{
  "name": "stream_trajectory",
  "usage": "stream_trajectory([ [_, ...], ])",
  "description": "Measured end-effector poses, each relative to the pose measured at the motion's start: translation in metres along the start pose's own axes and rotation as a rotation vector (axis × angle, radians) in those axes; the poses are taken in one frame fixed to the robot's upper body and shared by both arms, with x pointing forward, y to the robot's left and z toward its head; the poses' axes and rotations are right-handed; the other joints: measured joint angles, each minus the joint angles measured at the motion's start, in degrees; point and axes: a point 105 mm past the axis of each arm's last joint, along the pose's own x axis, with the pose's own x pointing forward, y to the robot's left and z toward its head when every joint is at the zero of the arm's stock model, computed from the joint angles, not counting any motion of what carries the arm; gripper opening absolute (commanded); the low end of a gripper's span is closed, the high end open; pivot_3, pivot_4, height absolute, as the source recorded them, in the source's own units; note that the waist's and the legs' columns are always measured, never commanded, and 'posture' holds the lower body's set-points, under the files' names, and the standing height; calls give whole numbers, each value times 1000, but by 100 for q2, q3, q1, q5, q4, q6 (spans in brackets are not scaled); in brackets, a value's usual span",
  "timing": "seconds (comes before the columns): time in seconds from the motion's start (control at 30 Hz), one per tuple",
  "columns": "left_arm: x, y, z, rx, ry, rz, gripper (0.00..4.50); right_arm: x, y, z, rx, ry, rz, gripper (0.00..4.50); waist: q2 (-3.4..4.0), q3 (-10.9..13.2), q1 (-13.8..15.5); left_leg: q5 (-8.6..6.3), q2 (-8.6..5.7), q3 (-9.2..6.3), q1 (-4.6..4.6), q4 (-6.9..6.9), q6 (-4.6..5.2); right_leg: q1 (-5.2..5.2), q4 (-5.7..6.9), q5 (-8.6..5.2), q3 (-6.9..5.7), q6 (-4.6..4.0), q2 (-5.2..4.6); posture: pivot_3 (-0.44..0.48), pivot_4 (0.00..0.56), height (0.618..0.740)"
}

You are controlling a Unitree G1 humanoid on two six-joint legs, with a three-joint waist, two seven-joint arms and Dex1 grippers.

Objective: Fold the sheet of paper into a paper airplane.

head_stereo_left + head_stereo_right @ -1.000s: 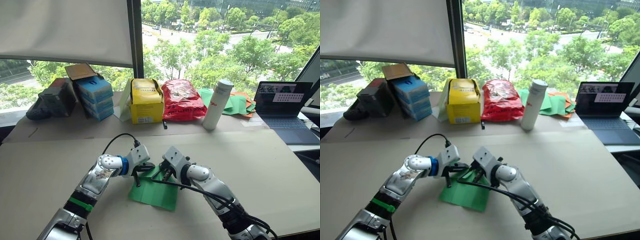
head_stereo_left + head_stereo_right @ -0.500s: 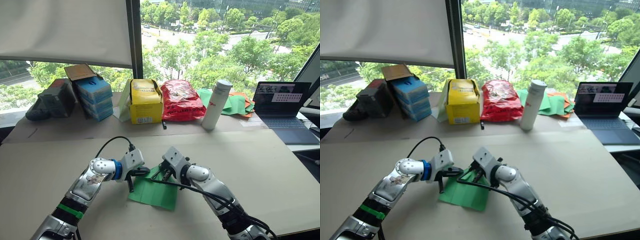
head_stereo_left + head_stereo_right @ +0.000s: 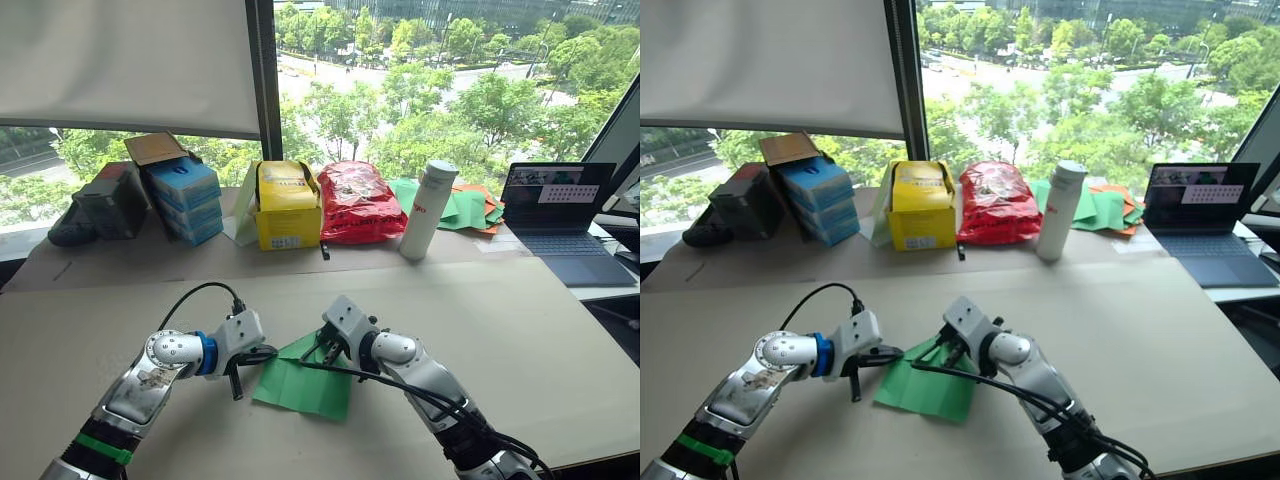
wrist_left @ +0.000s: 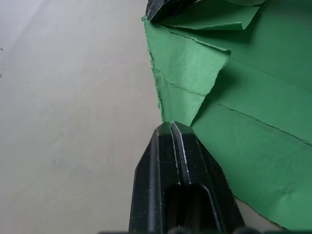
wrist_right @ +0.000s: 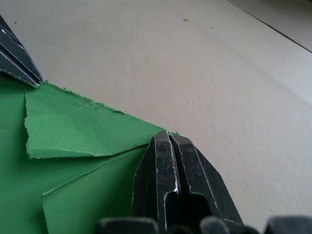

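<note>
The sheet of paper is bright green and lies on the tan table between my two grippers, with a corner flap folded over and torn-looking edges. At the sheet's left edge, my left gripper is shut, its tip resting right where a crease meets the edge. My right gripper is also shut, and its tip presses on the paper's far corner. The two tips are close together across the folded flap.
Along the window at the back stand blue boxes, a yellow box, a red bag, a white bottle, a heap of green and orange sheets and a laptop.
My left arm has swung left and lower, so its gripper has slid off the top of the paper to the left edge. The right gripper has held its place.
</note>
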Motion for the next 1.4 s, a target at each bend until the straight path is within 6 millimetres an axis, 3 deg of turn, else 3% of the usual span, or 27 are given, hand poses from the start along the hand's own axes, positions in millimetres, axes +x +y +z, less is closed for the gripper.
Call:
stream_trajectory([
  [0.17,-7,-2,-5,-3,18,5,16,0,0,-1,1,3,6,0,4,-2,1,-2,0,-1,8,-6,-3,-1,-2,-1,1,-2,-8,0,150,740],
  [0.47,-17,17,2,-83,-2,38,16,0,0,0,-3,-1,12,0,3,-1,8,-1,0,-3,-13,-7,-7,-13,-1,-1,2,-3,-7,0,150,740],
  [0.6,-21,38,40,-110,-158,67,16,-2,-3,0,-7,1,4,0,-2,3,50,-3,-3,-6,-36,13,-2,-17,-1,2,-10,2,-3,0,150,740],
  [0.7,-11,34,49,-117,-197,32,16,-2,-3,1,-8,-4,6,0,1,4,41,-7,-7,0,-36,11,4,-16,-2,3,-9,5,8,0,150,740],
  [0.8,10,16,45,-146,-194,-59,16,-2,-4,2,-8,-8,5,0,-3,6,35,-4,-6,1,-49,13,2,-24,-4,2,-12,4,26,0,150,740],
  [1.0,28,10,29,-164,-141,-88,16,-6,-8,2,68,-13,-1,0,-3,10,59,-5,-7,-1,-53,16,5,-24,-4,2,-16,5,28,0,150,740],
  [1.4,40,3,32,32,-124,-124,16,-32,-20,5,201,-35,-6,0,-3,11,132,-10,-8,-4,-52,19,14,-17,-9,4,-17,8,17,0,150,740],
])
